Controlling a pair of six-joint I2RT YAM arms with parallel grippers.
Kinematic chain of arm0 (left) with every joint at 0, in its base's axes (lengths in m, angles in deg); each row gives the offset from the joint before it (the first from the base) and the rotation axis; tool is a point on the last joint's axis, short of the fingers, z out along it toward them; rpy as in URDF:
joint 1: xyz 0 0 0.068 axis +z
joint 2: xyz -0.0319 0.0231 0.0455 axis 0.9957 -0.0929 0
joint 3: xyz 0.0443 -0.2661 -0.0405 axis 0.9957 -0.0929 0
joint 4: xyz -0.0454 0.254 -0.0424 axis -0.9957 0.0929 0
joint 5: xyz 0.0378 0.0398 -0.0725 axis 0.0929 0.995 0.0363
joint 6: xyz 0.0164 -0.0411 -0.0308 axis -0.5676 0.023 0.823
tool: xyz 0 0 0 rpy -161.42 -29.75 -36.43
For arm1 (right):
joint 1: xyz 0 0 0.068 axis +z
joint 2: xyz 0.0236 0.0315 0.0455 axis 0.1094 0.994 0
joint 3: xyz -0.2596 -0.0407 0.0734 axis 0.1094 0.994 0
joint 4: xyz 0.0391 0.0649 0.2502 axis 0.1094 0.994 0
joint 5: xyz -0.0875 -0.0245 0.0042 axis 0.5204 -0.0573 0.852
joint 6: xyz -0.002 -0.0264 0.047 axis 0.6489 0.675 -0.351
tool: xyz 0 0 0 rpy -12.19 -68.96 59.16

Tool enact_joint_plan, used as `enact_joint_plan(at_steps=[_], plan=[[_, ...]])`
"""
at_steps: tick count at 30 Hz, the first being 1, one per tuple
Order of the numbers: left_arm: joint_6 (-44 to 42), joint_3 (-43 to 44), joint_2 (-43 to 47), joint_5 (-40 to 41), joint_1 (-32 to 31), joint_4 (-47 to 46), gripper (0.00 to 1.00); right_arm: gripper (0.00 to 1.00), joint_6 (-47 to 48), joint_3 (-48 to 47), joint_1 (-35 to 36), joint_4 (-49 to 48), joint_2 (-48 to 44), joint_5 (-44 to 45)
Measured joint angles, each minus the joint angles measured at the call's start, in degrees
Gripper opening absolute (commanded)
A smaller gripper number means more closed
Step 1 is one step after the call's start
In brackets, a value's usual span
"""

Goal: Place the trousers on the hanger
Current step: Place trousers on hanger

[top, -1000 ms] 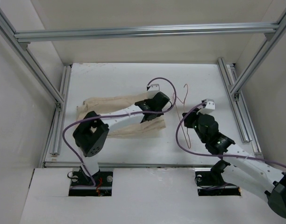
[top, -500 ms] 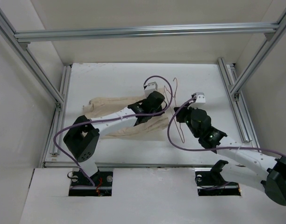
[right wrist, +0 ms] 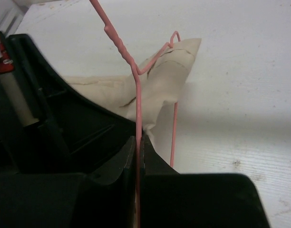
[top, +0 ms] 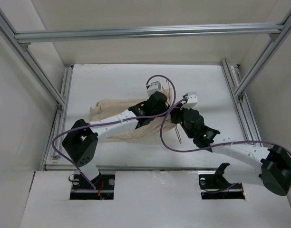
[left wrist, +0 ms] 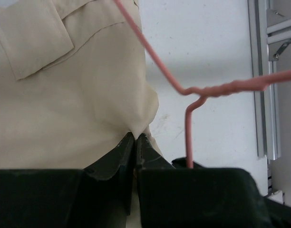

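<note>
The beige trousers [top: 114, 105] lie wrinkled across the left-middle of the white table, and a pocket flap shows in the left wrist view [left wrist: 64, 95]. My left gripper [top: 157, 110] is at their right end, shut on a pinch of cloth [left wrist: 135, 136]. The pink wire hanger [top: 178, 135] is held just right of that end. Its twisted neck shows in the left wrist view [left wrist: 221, 89]. My right gripper [top: 178, 118] is shut on one straight wire of the hanger [right wrist: 138, 95] and holds it over the trousers' edge [right wrist: 171, 71]. The two grippers are close together.
Aluminium rails run along the table's left side [top: 60, 118] and right side [top: 240, 104]. Purple cables [top: 167, 137] loop from both arms over the middle. The left arm's black body [right wrist: 50, 123] fills the left of the right wrist view.
My right gripper has carried the hanger left, up to the left gripper. My left gripper has risen slightly, and the trousers have bunched a little to the right.
</note>
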Motion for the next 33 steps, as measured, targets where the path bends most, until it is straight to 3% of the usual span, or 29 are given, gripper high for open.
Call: enact_joint_plan(at_steps=[10,19,25,33], plan=[[0.9,0.7,-1.8,-0.3,0.2,-2.0,0.02,0.0,-0.6,-3.2,3.7,0.2,0.2,4.0],[4.9,0.5,-3.1,-1.1,1.0,-4.2,0.04,0.0,-7.1,-1.4,3.7,-3.1,1.5,7.8],[7.5,-3.9,-3.1,-3.1,1.6,-8.2,0.15,0.0,-10.5,1.2,3.8,-5.4,3.1,7.9],[10.5,-9.5,-2.6,-4.2,2.4,-13.2,0.39,0.0,-12.5,2.3,3.9,-6.0,4.2,7.9]])
